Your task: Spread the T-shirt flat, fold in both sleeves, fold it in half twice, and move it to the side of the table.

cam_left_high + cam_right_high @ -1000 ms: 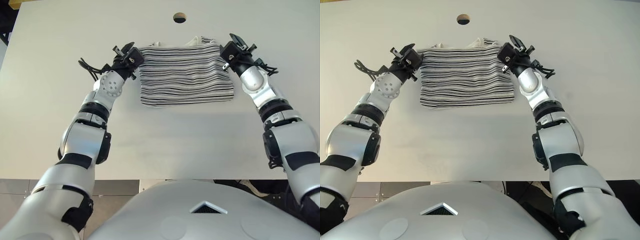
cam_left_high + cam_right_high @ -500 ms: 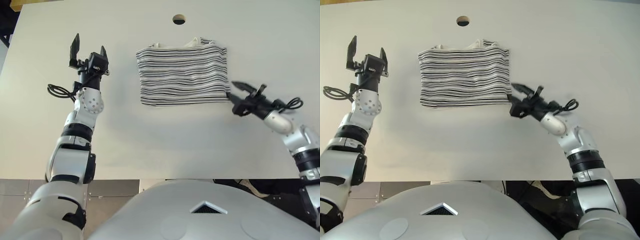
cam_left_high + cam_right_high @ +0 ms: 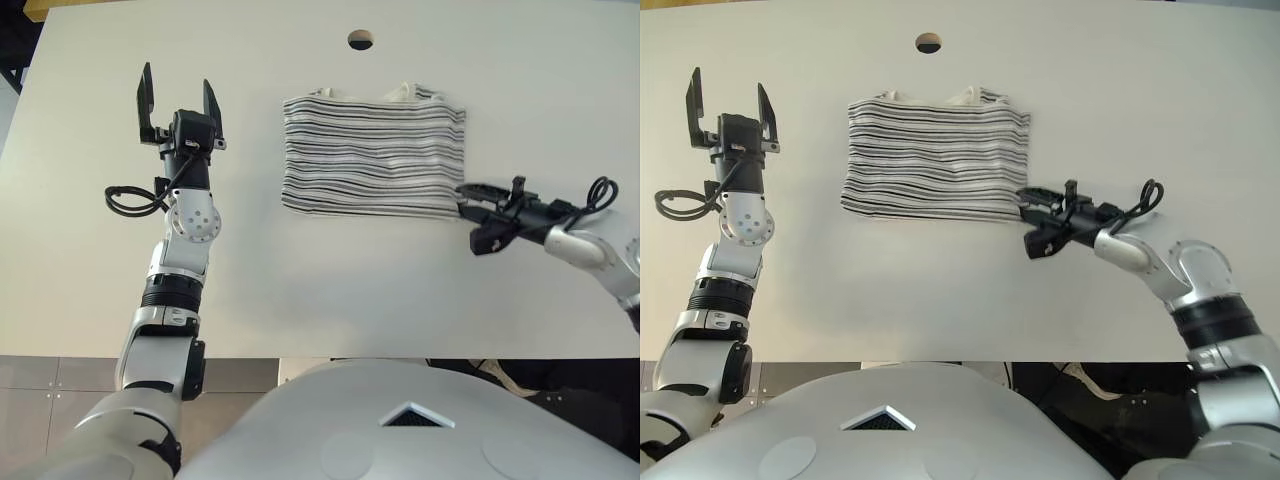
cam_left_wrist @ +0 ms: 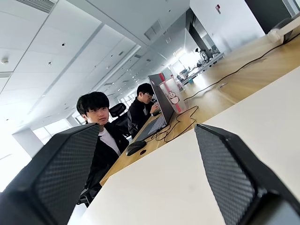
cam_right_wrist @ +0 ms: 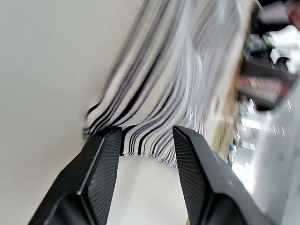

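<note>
While the shirt (image 3: 372, 152) lies folded on the table (image 3: 330, 290), both grippers stand open.
And there it is, a striped rectangle resting toward the far middle of the white top, just on the near side of the round hole (image 3: 360, 39), collar edge facing away. Right gripper (image 3: 470, 212) is low at the shirt's near right corner, fingers (image 5: 101, 173) spread, the striped edge showing between them; whether they touch the cloth I cannot tell. Left gripper (image 3: 178, 85) is held up, well apart from the shirt's left side, fingers wide and pointing away, nothing between them.
</note>
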`<state>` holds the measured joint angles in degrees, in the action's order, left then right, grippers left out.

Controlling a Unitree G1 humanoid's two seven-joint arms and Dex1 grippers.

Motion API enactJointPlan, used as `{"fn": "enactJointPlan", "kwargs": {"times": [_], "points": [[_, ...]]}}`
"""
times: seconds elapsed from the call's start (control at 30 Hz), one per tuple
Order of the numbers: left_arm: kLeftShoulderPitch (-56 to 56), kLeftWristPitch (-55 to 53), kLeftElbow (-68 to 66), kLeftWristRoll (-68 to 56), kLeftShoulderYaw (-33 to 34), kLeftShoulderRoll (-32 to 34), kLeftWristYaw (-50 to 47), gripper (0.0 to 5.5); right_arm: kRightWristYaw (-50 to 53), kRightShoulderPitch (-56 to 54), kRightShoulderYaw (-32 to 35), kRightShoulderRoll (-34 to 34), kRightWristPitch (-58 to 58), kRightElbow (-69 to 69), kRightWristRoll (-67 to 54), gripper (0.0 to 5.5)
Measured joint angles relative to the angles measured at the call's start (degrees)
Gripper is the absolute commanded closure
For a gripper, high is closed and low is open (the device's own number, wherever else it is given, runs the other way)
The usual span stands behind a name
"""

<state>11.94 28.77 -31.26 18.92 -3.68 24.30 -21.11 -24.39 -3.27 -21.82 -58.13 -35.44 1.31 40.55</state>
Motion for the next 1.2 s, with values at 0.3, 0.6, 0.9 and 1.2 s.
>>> {"fn": "enactJointPlan", "kwargs": {"times": [0.3, 0.6, 0.9, 1.2], "points": [[-4.0, -1.8, 10.6, -0.5, 1.7, -2.0, 1.4, 1.74, -10.2, -2.8, -15.7, 15.5, -6.6, -9.6, -1.8, 3.49], [-6.0, -2.5, 12.3, -0.6, 4.2, -2.4, 2.7, 1.74, -14.5, -7.4, -23.5, 31.0, -3.1, -11.0, -1.1, 3.49], [-6.8, -2.9, 14.2, -1.3, 5.9, -2.4, 5.4, 1.74, -12.4, -15.6, -8.1, 30.0, 4.5, -12.7, -15.4, 3.49], [-6.5, -2.9, 13.5, -1.2, 5.7, -3.9, 5.6, 1.74, 12.9, -28.0, -15.1, 38.6, 5.3, 34.7, 2.2, 3.49]]}}
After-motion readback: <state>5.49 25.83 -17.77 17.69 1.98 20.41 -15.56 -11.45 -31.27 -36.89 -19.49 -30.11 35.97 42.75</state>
